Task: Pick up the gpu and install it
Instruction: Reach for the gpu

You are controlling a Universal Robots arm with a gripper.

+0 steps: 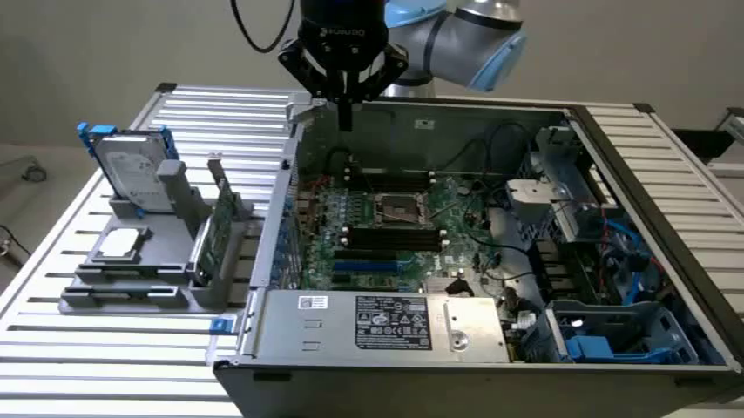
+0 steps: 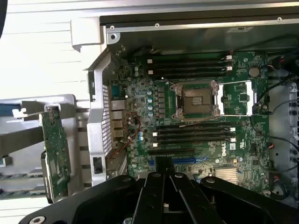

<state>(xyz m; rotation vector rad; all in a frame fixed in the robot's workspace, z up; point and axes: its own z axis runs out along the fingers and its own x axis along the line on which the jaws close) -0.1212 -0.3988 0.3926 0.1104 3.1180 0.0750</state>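
Observation:
The gpu (image 1: pixel 219 228) stands on edge in a grey holder (image 1: pixel 145 287) on the slatted table, at the exterior view's left of the open computer case. In the wrist view the gpu (image 2: pixel 56 149) shows its green circuit-board face. My gripper (image 1: pixel 345 111) hangs above the case's far rim, over the back of the green motherboard (image 1: pixel 389 228), well apart from the gpu. Its fingers are shut together with nothing between them, and in the wrist view the gripper (image 2: pixel 163 164) points at the motherboard (image 2: pixel 201 116) near the blue expansion slot.
A silver hard drive in a blue frame (image 1: pixel 131 168) stands upright in the same holder, and a small silver part (image 1: pixel 122 245) lies flat on it. The case holds a power supply (image 1: pixel 384 324), cables and drive cages (image 1: pixel 593 261). The case wall (image 2: pixel 96 116) separates the holder from the motherboard.

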